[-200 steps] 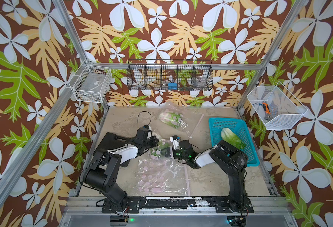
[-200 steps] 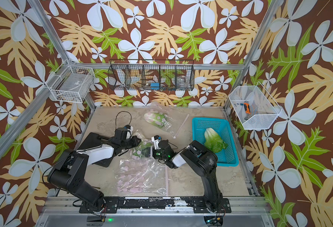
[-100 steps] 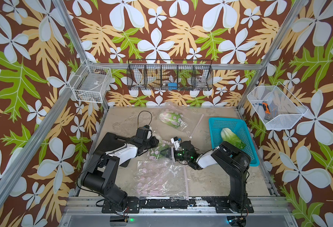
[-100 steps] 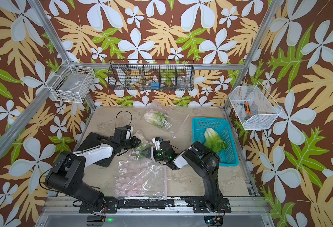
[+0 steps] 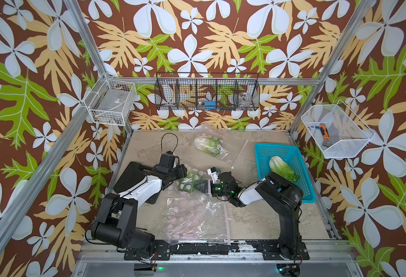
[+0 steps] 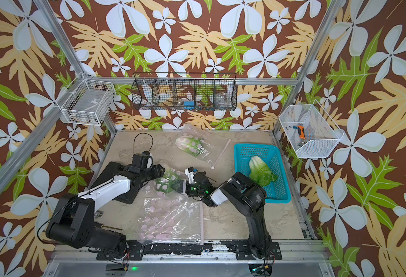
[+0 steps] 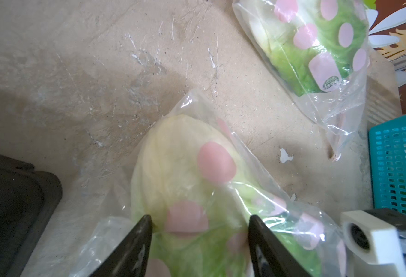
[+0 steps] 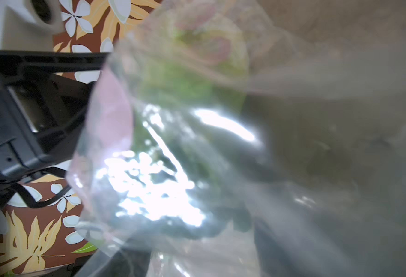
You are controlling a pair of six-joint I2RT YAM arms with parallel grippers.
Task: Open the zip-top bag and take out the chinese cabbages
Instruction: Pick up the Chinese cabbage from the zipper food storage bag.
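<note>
straddling bagged cabbage (image 7: 173, 172) | left pincer (image 7: 198, 221) wide | right pincer (image 5: 206, 188) beside it, grip hidden

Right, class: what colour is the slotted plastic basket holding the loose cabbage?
The slotted plastic basket is turquoise, clearest in a top view.

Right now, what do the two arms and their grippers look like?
Both arms are black with a white forearm shell: left arm, right arm. A thin black cable loops above the left wrist. The right wrist carries a white camera block and green lights. The left gripper has black tapered fingers.
</note>
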